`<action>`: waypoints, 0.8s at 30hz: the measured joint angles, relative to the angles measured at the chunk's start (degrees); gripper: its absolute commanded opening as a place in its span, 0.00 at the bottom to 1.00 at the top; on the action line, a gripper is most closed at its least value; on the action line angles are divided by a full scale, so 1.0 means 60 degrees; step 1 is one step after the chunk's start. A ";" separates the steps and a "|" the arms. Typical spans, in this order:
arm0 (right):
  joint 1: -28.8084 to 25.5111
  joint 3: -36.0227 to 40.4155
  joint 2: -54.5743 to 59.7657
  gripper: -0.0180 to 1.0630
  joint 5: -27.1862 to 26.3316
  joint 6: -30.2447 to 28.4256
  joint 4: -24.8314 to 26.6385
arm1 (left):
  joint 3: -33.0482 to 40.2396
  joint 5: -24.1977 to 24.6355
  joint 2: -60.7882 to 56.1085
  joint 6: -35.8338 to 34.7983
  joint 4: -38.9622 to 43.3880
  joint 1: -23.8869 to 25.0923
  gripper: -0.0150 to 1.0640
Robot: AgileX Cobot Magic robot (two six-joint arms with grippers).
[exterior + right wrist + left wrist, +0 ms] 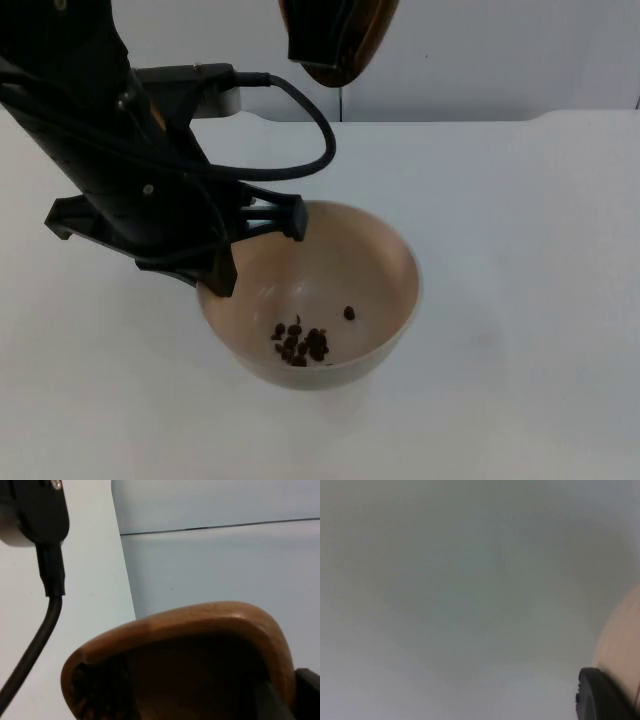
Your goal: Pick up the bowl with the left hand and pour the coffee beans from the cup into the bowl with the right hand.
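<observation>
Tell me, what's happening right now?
Left gripper clamped on bowl rim. Right gripper holds tipped wooden cup above. Coffee beans in bowl. Nothing in the way.

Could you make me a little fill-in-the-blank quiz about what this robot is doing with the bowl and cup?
1. The left gripper grips the cream bowl by its ____.
2. The dark pieces lying in the bowl are coffee ____.
3. The cup held by the right gripper is ____ in colour.
4. The bowl sits on a ____ table.

Missing words: rim; beans; brown; white
</observation>
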 measured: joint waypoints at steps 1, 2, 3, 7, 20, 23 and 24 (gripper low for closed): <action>0.0000 0.0000 0.0000 0.02 0.0000 -0.0018 0.0000 | 0.0000 0.0000 0.0000 0.0000 0.0000 0.0000 0.01; 0.0000 0.0000 0.0000 0.02 0.0000 -0.0038 0.0000 | 0.0000 0.0000 0.0000 0.0000 0.0000 0.0000 0.01; 0.0000 0.0000 0.0000 0.02 0.0000 -0.0038 0.0000 | 0.0000 0.0000 0.0000 0.0000 0.0000 0.0000 0.01; 0.0000 0.0000 0.0000 0.02 0.0000 -0.0059 0.0201 | 0.0000 0.0000 0.0000 0.0000 0.0000 0.0000 0.01; -0.0637 0.0000 0.0000 0.02 0.0000 0.0427 0.1556 | 0.0000 0.0000 0.0000 0.0000 0.0000 0.0000 0.01; -0.0803 0.0000 0.0000 0.02 0.0000 0.0591 0.1933 | 0.0000 0.0000 0.0000 0.0000 0.0000 0.0000 0.01; -0.0827 0.0000 0.0000 0.02 0.0000 0.0638 0.2044 | 0.0000 0.0000 0.0000 0.0000 0.0000 0.0000 0.01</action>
